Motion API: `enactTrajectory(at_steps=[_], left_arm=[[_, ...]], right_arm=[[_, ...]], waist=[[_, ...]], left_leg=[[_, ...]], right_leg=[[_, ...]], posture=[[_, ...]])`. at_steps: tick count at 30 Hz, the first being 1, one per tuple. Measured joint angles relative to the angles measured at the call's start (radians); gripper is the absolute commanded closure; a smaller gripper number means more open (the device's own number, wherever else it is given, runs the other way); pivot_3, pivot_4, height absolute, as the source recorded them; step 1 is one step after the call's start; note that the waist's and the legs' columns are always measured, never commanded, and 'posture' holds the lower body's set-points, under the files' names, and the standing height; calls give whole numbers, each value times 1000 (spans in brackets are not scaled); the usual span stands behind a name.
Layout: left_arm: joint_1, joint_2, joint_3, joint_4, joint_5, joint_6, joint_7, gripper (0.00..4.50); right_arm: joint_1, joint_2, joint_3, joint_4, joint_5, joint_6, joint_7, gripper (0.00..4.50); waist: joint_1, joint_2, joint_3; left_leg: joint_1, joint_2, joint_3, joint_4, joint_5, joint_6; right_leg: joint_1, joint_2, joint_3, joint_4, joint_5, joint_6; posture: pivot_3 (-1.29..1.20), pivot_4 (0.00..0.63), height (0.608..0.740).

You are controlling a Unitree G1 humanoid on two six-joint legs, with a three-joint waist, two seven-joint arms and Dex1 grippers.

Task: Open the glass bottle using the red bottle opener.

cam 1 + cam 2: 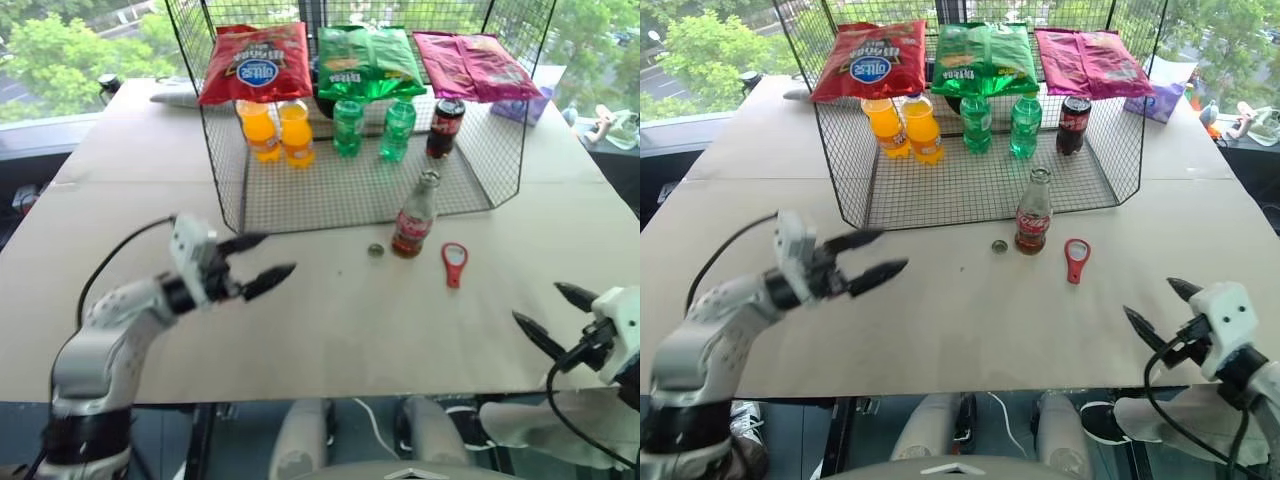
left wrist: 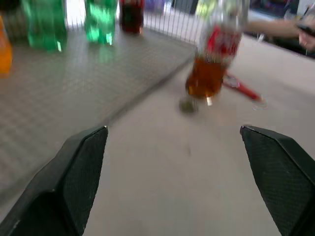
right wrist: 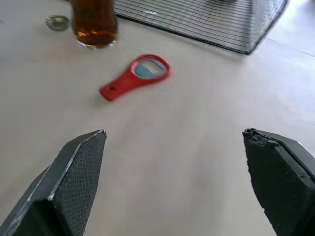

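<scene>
Two grippers, we note, hang over the table (image 1: 330, 340) with nothing in them: left gripper (image 1: 258, 262) spread wide; crown cap (image 1: 376, 250) lying loose just beside the upright glass bottle (image 1: 414, 217); red bottle opener (image 1: 454, 263) flat nearby; right gripper (image 1: 552, 315) equally wide.

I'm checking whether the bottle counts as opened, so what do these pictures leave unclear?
- Glass bottle mouth: too small in the head views, cut off in the left wrist view, so cap on or off is uncertain.
- Bottle's upper part: cut off by the right wrist view's edge.
- Small round thing beside the bottle: a crown cap, but whether it is this bottle's can't be seen.
- Red bottle opener: underside hidden against the table.
</scene>
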Motion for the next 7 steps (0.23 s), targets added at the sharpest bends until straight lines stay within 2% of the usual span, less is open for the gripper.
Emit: enactTrajectory(at_steps=[7], left_arm=[[54, 17, 22, -2, 12, -46, 2, 47]], right_arm=[[-17, -57, -59, 84, 29, -58, 47, 0]], waist=[[2, 2, -1]], left_leg=[[0, -1, 0, -2, 0, 0]], right_leg=[[-1, -10, -5, 0, 0, 0]], posture=[[0, 150, 740]])
